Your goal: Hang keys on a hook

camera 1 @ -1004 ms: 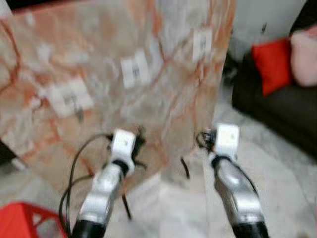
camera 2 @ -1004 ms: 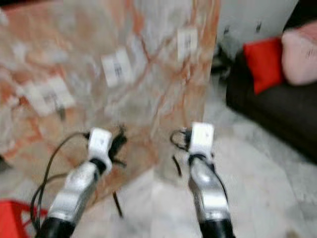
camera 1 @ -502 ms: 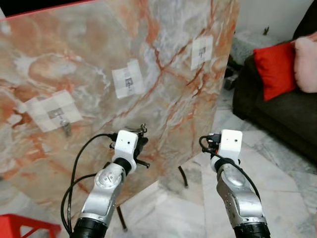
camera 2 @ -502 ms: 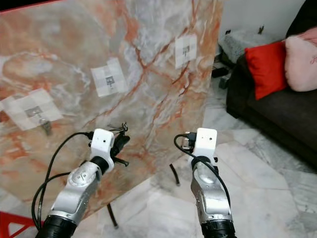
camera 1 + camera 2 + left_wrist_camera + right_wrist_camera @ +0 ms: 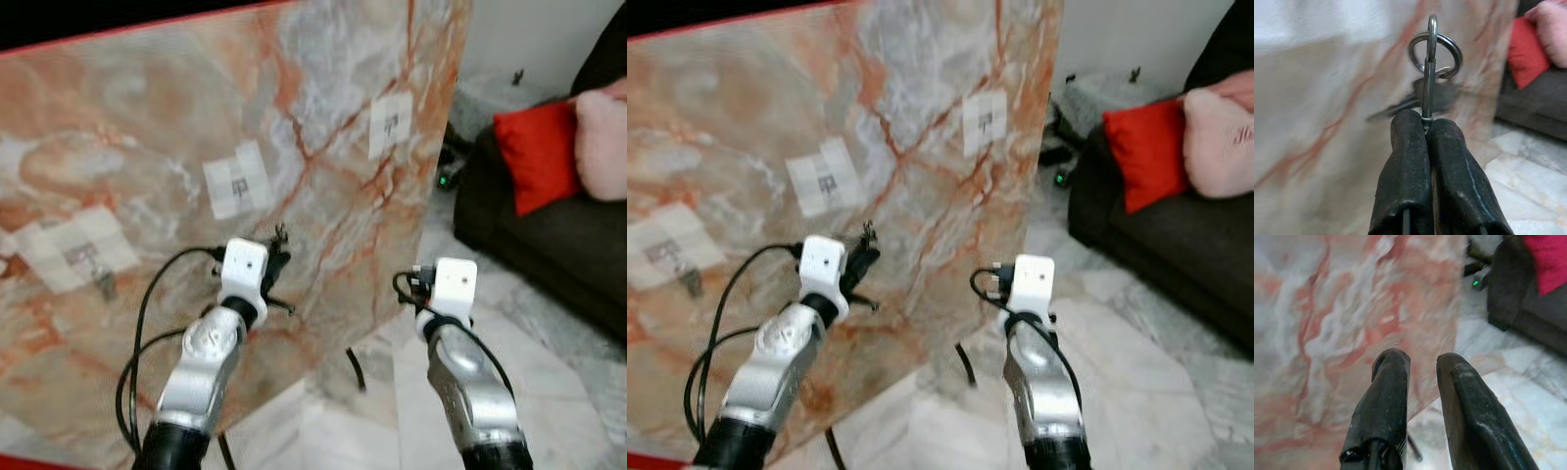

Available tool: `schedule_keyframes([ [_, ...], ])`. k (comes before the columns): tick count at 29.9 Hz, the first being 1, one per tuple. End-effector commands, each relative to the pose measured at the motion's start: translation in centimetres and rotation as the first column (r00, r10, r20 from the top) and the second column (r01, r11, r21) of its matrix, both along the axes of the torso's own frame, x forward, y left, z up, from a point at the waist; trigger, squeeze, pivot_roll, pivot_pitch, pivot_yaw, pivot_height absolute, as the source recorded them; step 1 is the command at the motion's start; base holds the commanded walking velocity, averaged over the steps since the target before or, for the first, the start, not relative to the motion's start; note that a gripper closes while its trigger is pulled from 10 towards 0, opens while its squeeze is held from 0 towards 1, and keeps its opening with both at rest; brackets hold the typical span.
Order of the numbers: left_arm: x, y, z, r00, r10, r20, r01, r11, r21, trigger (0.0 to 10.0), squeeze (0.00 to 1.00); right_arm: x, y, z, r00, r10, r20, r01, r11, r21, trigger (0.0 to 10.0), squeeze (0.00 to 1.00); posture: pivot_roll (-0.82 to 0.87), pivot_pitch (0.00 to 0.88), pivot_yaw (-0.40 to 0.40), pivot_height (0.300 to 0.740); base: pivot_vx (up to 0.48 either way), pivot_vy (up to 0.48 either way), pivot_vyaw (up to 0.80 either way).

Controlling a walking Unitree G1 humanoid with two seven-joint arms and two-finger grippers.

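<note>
The left pincer point(image 5: 1426, 128) grips a set of keys point(image 5: 1432, 73), its two black fingers point(image 5: 1405, 166) pressed together on the metal stem below a steel split ring that stands upright above the fingertips; at least one key blade hangs blurred behind the ring. In the head views the left pincer point(image 5: 278, 262) is raised close to a large marble-patterned board point(image 5: 147, 127), veined in orange, rust and grey, which leans on dark thin legs point(image 5: 355, 367) over a pale marble-tile floor point(image 5: 549, 352). A red strip runs along the board's top edge.

Three white square patches are fixed to the board, each with a small dark hook or mark at its centre: one far right point(image 5: 389, 124), one in the middle point(image 5: 238, 183) just above and left of the keys, and one at the left point(image 5: 76, 253) with a small grey item point(image 5: 104, 285) hanging below it. Any print on the patches is too blurred to read.

The right pincer point(image 5: 1420, 363) is held out to the right of the board's edge, its fingers a narrow gap apart with nothing between them. The right wrist view looks past them to the board's veined face, the tiled floor and a small green light point(image 5: 1476, 283) beside a dark sofa point(image 5: 549, 235). The sofa carries a red cushion point(image 5: 534, 152) and a pink cushion point(image 5: 600, 137). A black cable point(image 5: 147, 323) loops beside the left silver arm.
</note>
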State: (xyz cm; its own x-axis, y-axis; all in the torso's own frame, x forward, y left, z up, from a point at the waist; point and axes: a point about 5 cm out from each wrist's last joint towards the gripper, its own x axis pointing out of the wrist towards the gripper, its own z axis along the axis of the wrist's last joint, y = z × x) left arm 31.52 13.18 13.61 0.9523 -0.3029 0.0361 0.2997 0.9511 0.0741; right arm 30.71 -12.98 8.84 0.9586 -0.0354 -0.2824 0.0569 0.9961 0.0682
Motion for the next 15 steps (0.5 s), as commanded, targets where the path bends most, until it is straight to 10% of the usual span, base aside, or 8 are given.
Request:
schedule_keyframes([
  [1,-0.1,0.5,0.6,1.0,0.019,0.023,-0.019,1.0,0.002,10.0,0.0,-0.4,0.2,-1.1,0.999,0.015,-0.046,-0.015,1.0,-0.014,10.0,0.0,0.08,0.042,0.016,0.74,0.0,0.0,0.0],
  [15,0.7,1.0,6.3,0.985,0.091,0.145,-0.091,0.996,-0.01,10.0,0.0,-0.4,0.4,-1.4,0.998,0.026,-0.053,-0.027,0.999,-0.02,10.0,0.0,0.09,0.034,0.022,0.74,0.0,0.0,0.0],
])
